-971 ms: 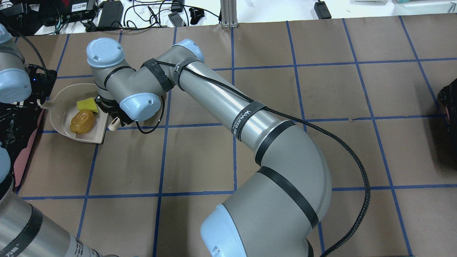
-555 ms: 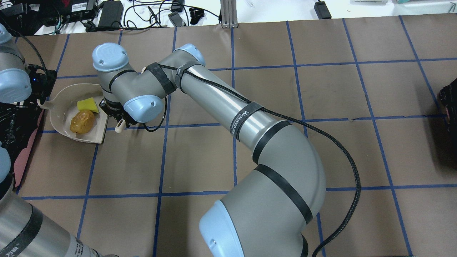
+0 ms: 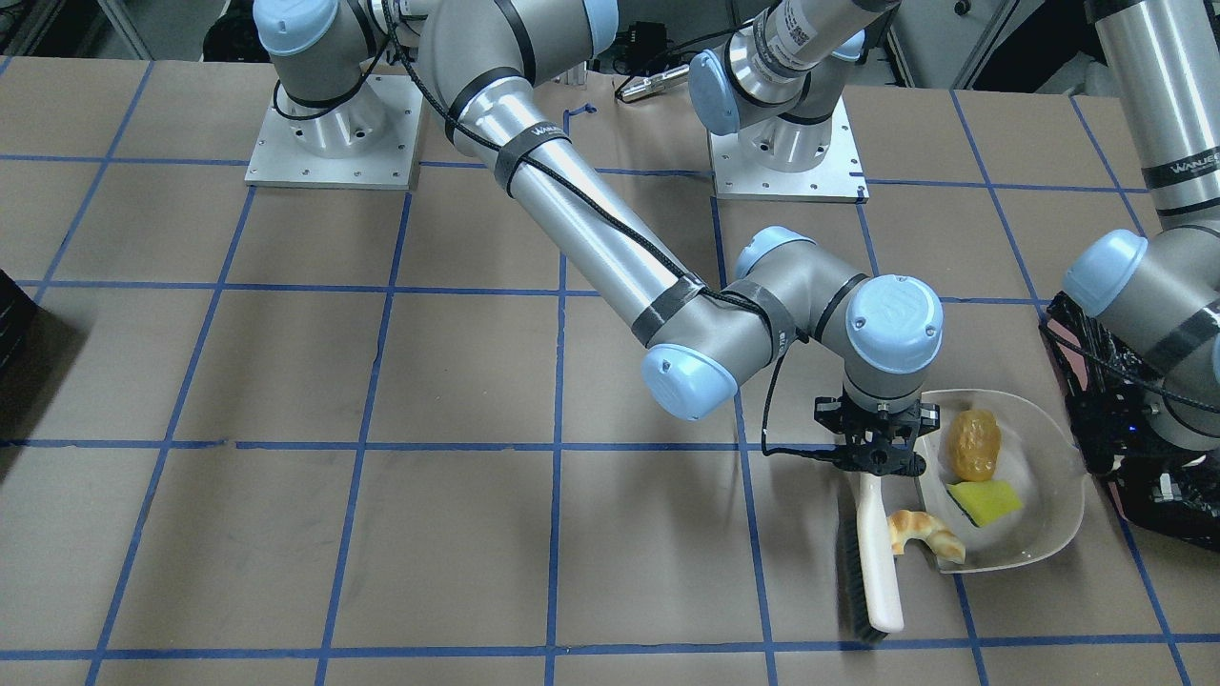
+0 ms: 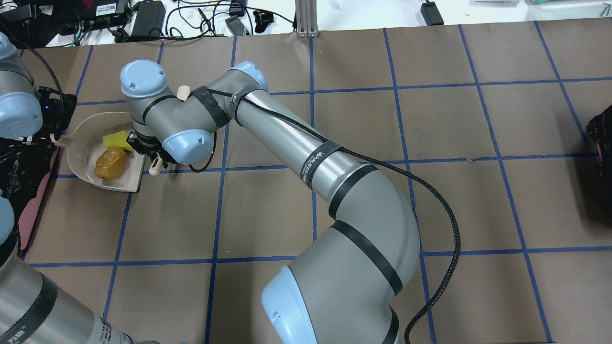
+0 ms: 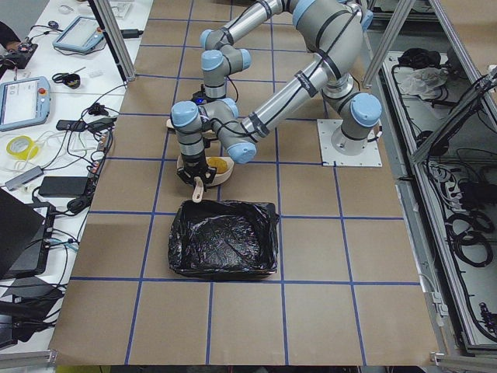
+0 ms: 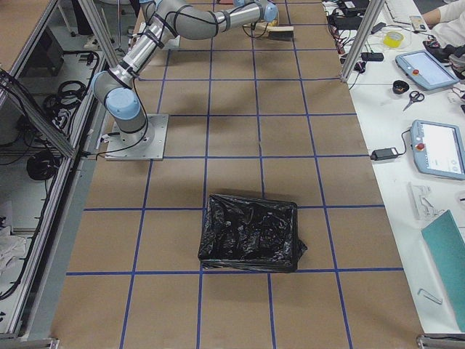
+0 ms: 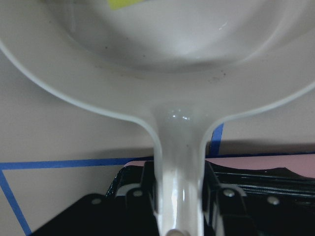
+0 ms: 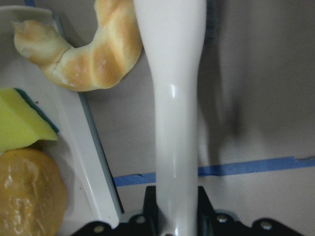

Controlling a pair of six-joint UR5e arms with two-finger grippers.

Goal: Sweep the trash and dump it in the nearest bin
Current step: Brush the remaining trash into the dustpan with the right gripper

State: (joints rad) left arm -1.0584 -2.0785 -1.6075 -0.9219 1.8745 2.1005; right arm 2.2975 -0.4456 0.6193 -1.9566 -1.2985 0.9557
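Front-facing view; 12 o'clock = toward the robot's bases.

Nearest: white brush [image 3: 877, 562] flat on the table [image 3: 286, 381] (brown cover, blue tape grid). Dark bristles on its 9 o'clock side, handle running toward 12.

Croissant piece [image 3: 925, 535] at the brush's 3 o'clock, against the handle, one tip on the open lip of the white dustpan [image 3: 1048, 448]. Inside the pan: yellow-green wedge [image 3: 985, 502], with the orange-yellow oval [image 3: 974, 445] at its 12.

Right gripper [image 3: 872, 459] points down, fingers clamped on the brush handle's end. Left gripper [image 7: 179, 196] has its fingers closed around the pan's handle, at the pan's 3 o'clock.

Bin [image 5: 224, 239]: lined with a black bag, just beside the pan at 3 o'clock. Its pink side shows right behind the pan's handle in the left wrist view. Second dark container [image 6: 251, 234] sits at the table's opposite end, 9 o'clock, well apart.

In the way: from overhead, the right arm's wrist covers the croissant piece and most of the brush. The left wrist and its cabling hang over the bin's rim.

Farther: braided black cable [image 4: 449, 229] strapped along the right arm; mounting plates [image 3: 334, 133] at 12. Side bench holds tablets [image 5: 23, 101], a tape roll [image 5: 19, 145] and loose leads.

Writing: strap [image 4: 316, 161] on the right forearm reads "REALMAN"; the smaller print is too small to read.
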